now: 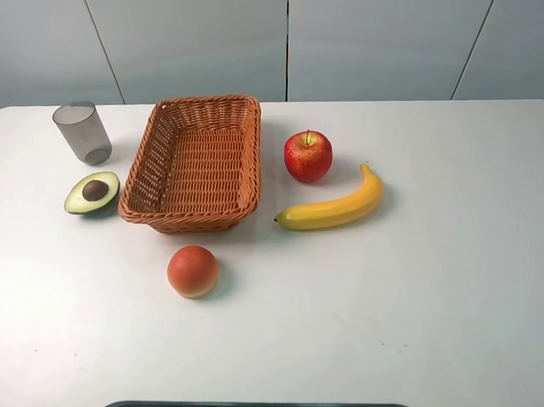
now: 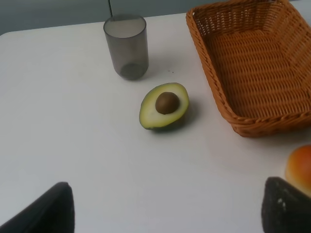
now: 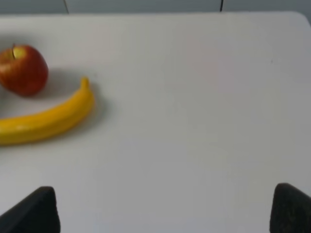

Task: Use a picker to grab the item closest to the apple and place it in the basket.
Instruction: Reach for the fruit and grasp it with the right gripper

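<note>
A red apple (image 1: 308, 156) (image 3: 22, 69) stands on the white table just right of the woven basket (image 1: 198, 162) (image 2: 252, 63). A yellow banana (image 1: 334, 208) (image 3: 46, 119) lies right beside the apple, curving toward the front. The basket holds nothing. Neither gripper shows in the exterior high view. In the left wrist view my left gripper (image 2: 167, 211) is open, its dark fingertips (image 2: 46, 213) spread wide over bare table in front of the avocado. In the right wrist view my right gripper (image 3: 165, 211) is open too, well apart from the banana.
A halved avocado (image 1: 93, 193) (image 2: 164, 105) lies left of the basket, with a grey translucent cup (image 1: 82, 133) (image 2: 126, 46) behind it. An orange-red round fruit (image 1: 193, 271) (image 2: 299, 167) sits in front of the basket. Grey wall panels stand behind the table's far edge.
</note>
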`<control>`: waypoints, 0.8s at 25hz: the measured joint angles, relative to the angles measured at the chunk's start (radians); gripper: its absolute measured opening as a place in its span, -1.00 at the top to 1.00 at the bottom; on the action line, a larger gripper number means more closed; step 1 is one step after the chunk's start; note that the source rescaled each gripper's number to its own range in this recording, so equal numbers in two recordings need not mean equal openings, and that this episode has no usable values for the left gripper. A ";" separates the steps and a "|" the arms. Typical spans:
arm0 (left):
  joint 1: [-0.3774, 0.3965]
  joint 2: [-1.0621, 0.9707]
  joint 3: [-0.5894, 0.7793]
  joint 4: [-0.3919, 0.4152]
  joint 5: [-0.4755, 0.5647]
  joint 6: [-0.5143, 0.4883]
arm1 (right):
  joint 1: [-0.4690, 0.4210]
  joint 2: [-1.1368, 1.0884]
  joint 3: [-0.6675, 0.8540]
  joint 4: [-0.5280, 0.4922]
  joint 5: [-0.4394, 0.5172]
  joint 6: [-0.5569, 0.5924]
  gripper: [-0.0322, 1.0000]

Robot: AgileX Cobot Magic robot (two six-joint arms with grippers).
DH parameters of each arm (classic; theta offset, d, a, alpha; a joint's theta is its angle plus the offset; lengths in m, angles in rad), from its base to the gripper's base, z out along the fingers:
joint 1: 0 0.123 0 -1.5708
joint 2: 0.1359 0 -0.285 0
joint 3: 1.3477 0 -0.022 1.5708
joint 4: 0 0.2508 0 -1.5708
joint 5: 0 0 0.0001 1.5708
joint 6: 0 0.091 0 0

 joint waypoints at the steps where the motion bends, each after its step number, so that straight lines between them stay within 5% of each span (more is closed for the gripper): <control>1: 0.000 0.000 0.000 0.000 0.000 0.000 | 0.002 0.047 -0.014 0.002 -0.002 -0.024 -0.77; 6: 0.000 0.000 0.000 0.000 0.000 0.000 | 0.068 0.275 -0.088 0.014 -0.006 0.001 -0.77; 12: 0.000 0.000 0.000 0.000 0.000 0.000 | 0.224 0.611 -0.182 -0.051 -0.046 0.190 -0.77; 20: 0.000 0.000 0.000 0.000 0.000 0.000 | 0.413 1.047 -0.329 -0.116 -0.220 0.484 -0.77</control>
